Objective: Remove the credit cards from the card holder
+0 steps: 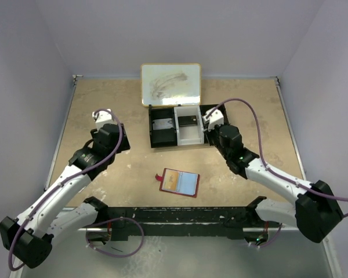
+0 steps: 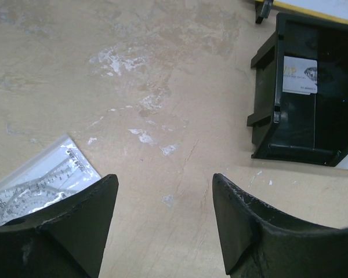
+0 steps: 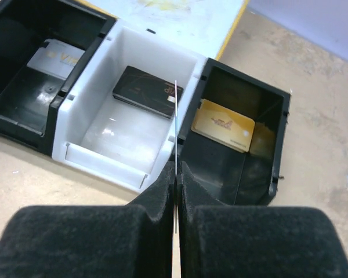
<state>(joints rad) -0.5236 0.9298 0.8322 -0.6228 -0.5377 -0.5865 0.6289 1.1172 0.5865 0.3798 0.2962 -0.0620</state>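
On the bench between both arms lies the red card holder (image 1: pixel 180 182), well apart from the partly open left tool (image 2: pixel 162 185). The right tool (image 3: pixel 176 169) pinches a thin card (image 3: pixel 175 116) above the tray (image 3: pixel 86 92).

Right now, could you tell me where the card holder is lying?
In the top view, the card holder lies on the table near its middle, on the near side of the black tray and apart from it.

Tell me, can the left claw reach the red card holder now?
Probably yes: the left claw is open and empty, and nothing stands between it and the card holder on the table.
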